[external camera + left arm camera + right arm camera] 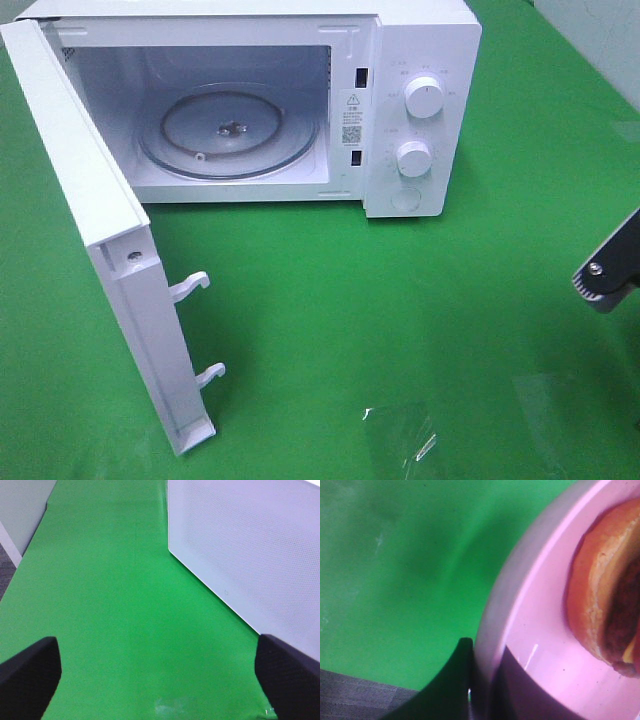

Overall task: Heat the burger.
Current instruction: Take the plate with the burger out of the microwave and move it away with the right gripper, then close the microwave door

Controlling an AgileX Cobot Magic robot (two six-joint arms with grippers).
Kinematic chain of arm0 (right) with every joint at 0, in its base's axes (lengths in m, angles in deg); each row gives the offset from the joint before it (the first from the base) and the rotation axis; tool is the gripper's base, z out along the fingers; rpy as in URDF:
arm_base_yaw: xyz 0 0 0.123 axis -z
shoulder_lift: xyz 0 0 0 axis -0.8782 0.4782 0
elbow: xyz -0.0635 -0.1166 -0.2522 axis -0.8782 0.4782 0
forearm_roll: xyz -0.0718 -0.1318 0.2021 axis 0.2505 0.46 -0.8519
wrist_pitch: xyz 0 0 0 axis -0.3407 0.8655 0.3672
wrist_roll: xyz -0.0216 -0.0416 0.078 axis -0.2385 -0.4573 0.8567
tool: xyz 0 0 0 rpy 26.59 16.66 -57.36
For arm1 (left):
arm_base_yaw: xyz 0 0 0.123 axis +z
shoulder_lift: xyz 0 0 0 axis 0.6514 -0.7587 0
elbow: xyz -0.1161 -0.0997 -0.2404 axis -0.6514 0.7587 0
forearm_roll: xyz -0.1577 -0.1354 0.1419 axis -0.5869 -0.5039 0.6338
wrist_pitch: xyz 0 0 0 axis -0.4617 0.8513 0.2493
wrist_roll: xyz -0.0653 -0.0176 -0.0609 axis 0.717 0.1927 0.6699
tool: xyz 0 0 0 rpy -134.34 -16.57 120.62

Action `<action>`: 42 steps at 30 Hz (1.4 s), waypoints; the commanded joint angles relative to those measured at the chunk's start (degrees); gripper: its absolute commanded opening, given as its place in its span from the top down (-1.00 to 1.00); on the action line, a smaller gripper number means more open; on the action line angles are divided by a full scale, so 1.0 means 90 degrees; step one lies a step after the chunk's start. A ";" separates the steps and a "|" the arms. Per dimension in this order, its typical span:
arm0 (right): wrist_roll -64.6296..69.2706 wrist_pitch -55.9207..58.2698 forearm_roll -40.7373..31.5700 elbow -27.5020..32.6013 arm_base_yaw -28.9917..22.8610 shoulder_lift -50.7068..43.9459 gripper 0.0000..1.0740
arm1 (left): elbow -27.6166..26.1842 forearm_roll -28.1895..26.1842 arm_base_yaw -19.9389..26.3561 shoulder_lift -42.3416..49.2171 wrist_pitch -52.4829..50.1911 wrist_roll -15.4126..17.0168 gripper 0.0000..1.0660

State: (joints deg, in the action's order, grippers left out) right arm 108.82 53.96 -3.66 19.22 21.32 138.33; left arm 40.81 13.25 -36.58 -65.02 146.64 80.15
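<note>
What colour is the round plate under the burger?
Pink, best seen in the right wrist view: the round plate holds the orange-brown burger.

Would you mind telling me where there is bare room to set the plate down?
The glass turntable inside the microwave is bare. The green cloth between the open door and the right arm is also free. Nearest the door, its two latch hooks jut out and narrow the room.

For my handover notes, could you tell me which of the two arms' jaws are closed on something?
The right gripper: its jaws pinch the pink round plate's rim; the left gripper gapes empty.
</note>
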 commanded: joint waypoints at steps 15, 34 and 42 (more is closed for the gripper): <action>0.1273 -0.1528 0.0726 -0.0064 0.1630 0.2279 1.00 | -0.0006 0.0000 0.0025 0.0038 -0.0076 0.0051 -0.83; 0.2445 -0.2018 0.1203 -0.0064 0.1795 0.2928 0.69 | -0.0006 0.0000 0.0025 0.0038 -0.0076 0.0051 -0.83; 0.2292 -0.1776 0.0471 -0.0261 0.1776 0.2928 0.25 | -0.0006 0.0000 0.0025 0.0038 -0.0076 0.0051 -0.83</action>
State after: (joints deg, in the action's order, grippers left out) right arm 130.13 36.43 2.13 17.50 37.20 164.63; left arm 40.81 13.25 -36.58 -65.02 146.64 80.15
